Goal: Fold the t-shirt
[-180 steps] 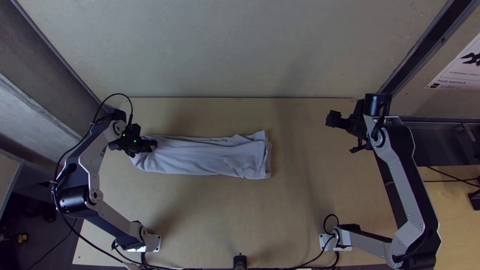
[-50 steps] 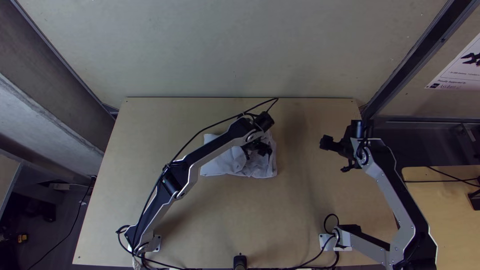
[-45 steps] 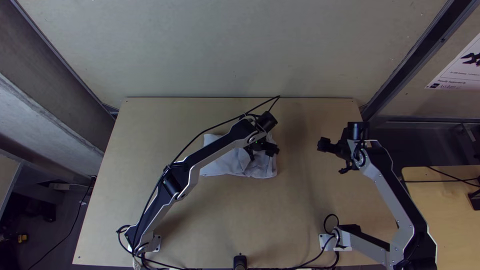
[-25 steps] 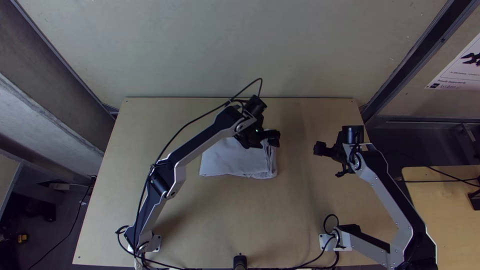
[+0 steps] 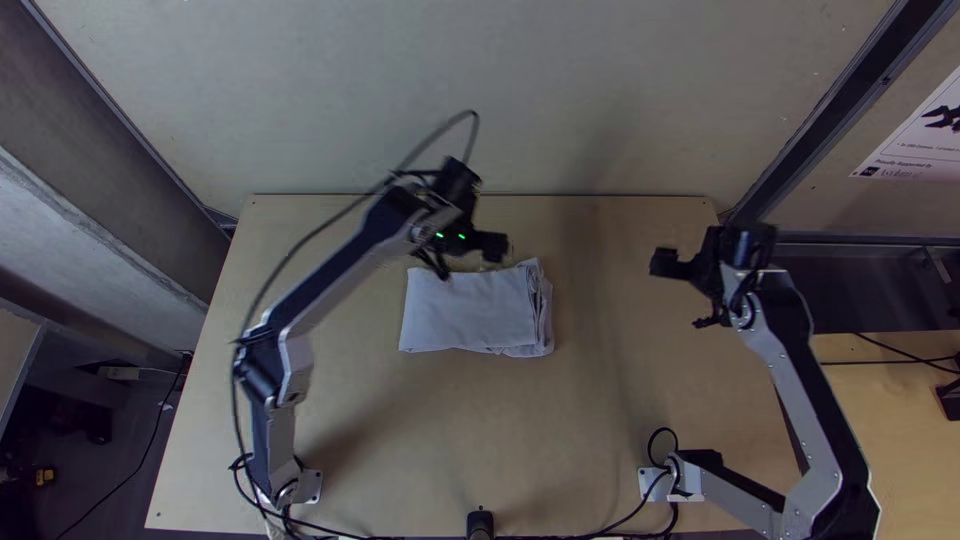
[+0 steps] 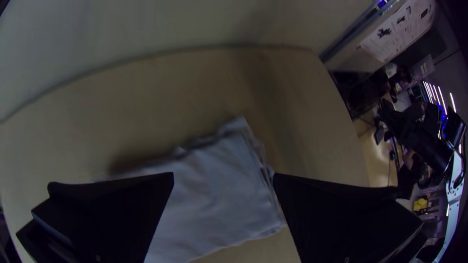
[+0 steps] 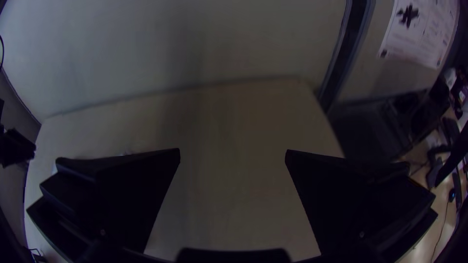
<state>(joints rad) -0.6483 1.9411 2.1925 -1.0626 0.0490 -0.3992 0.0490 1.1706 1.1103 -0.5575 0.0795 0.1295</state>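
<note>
folded t-shirt (image 5: 465,312) partly hidden behind open left end effector (image 5: 474,262), right end effector (image 5: 676,293) likewise open

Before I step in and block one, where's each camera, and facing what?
Top: high over the light wooden table, looking down; shows both silver-black arms.
Left wrist: on its arm, facing the folded light-grey cloth T-shirt; shows black left pincer.
Right wrist: likewise, facing tabletop; shows right pincer.
Top and left wrist share the T-shirt.

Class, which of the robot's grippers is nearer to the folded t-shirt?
Left. The left gripper hangs open by the far edge of the t-shirt; the right gripper is well off to its right.
</note>
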